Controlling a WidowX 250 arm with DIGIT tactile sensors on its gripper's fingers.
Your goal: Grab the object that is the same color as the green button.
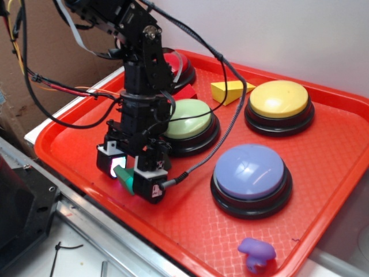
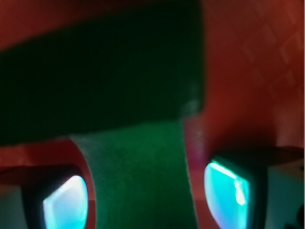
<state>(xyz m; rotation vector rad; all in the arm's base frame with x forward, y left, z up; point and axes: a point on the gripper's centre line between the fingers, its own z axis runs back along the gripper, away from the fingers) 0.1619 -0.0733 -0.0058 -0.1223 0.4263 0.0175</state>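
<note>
The object (image 1: 123, 175), a small dark green piece, lies low over the red tray (image 1: 190, 219) near its front left. My gripper (image 1: 130, 176) points down at a tilt over it with a finger on either side. In the wrist view the object (image 2: 138, 176) fills the middle, T-shaped, between the two glowing cyan pads (image 2: 64, 202). A thin strip of red tray shows between each pad and the piece, so the gripper (image 2: 143, 200) is open around it. The green button (image 1: 189, 115) sits just behind the arm, partly hidden by it.
A lavender-blue button (image 1: 249, 171) stands to the right of the gripper. A yellow button (image 1: 279, 98) and a yellow wedge (image 1: 230, 90) are at the back. A red button (image 1: 183, 64) is behind the arm. A purple toy (image 1: 256, 253) lies at the front right.
</note>
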